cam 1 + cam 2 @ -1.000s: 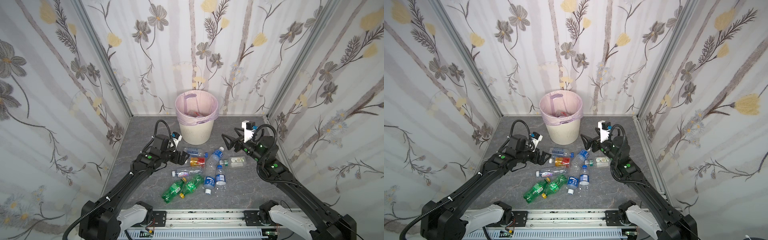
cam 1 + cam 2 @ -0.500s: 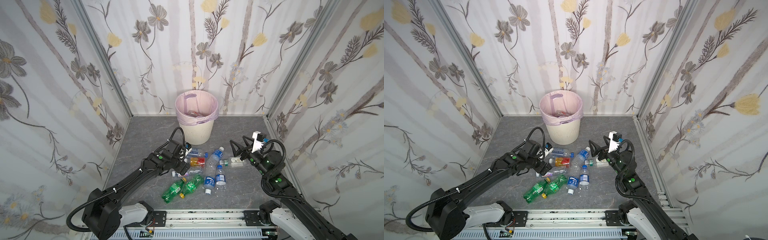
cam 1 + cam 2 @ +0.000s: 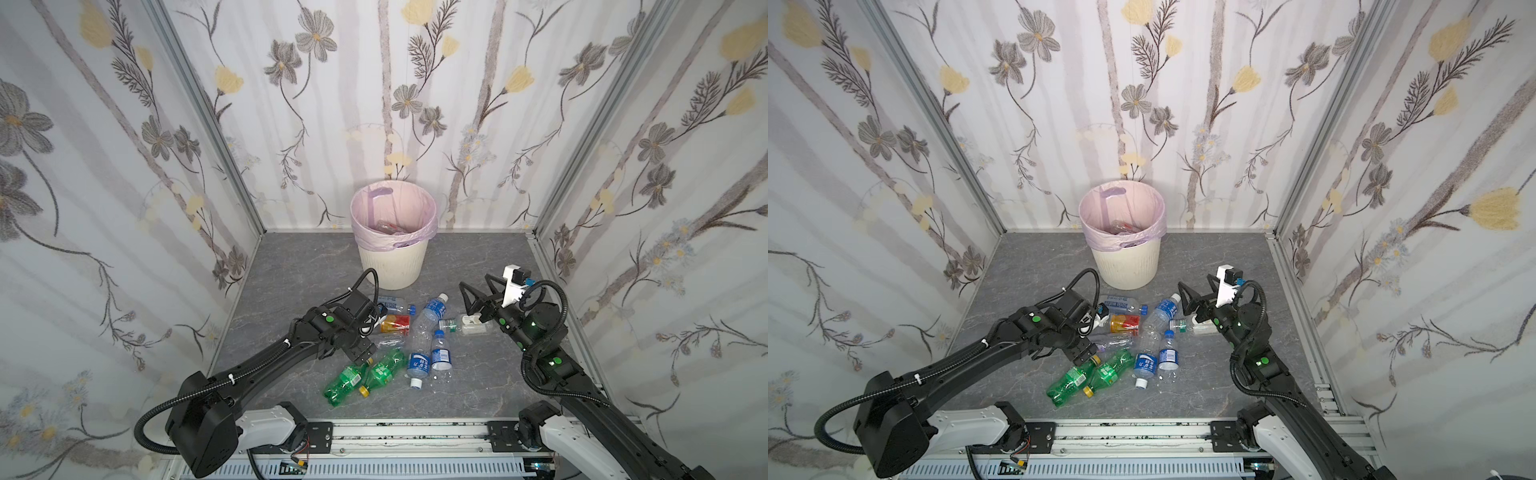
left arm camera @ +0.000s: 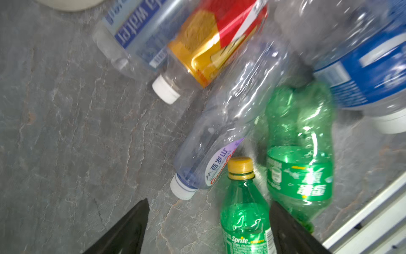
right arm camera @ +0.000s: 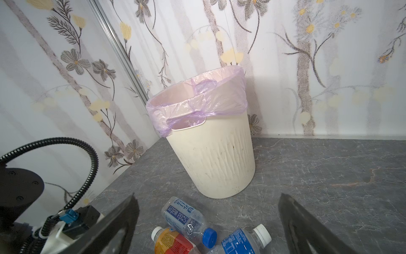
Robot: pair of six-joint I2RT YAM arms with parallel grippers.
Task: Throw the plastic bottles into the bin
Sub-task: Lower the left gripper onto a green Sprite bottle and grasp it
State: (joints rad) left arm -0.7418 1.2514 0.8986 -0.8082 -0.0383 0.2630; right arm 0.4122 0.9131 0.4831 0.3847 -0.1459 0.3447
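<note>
top views: bin [image 3: 392, 266] with plastic bottles [image 3: 386, 227] inside; left end effector [image 3: 362, 355] and right end effector [image 3: 473, 281] spread

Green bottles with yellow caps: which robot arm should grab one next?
Left, likely. The left gripper hangs open right over one green plastic bottle; the right gripper is open too, but across the pile.

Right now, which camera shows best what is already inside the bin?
The top views: both look down into the bin, where clear plastic lies inside the pink liner. The right wrist view sees only its ribbed wall and liner rim from the side; the left wrist view catches just a cream sliver at its edge.
</note>
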